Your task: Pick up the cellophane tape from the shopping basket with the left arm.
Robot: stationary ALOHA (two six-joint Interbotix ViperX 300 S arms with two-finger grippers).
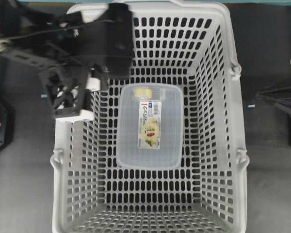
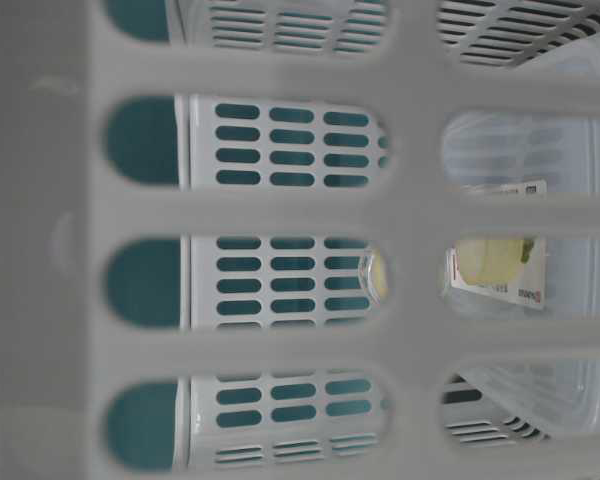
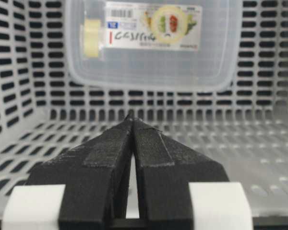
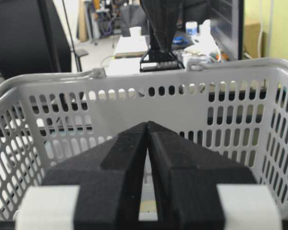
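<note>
Close through slotted shopping basket (image 2: pixel 280 210) wall.
Beyond: clear container (image 2: pixel 540 160) with printed label (image 2: pixel 500 270); yellowish cellophane tape (image 2: pixel 378 275) partly hidden.

Clear container (image 1: pixel 149 127) under cellophane tape (image 1: pixel 142 92); shopping basket (image 1: pixel 218 87) open above.

A clear rectangular plastic container (image 1: pixel 149 127) with rounded corners lies flat, its long sides running up and down the overhead view. A printed paper label (image 1: pixel 149 124) sits on the container's lid, near its middle and toward the upper end, showing a barcode, handwriting-like print and a round picture of food. A dark grey tabletop (image 1: pixel 24 184) spreads out well apart from the container, on both sides. Beyond the basket, the right wrist view shows a cluttered room with a white desk (image 4: pixel 130 47).
</note>
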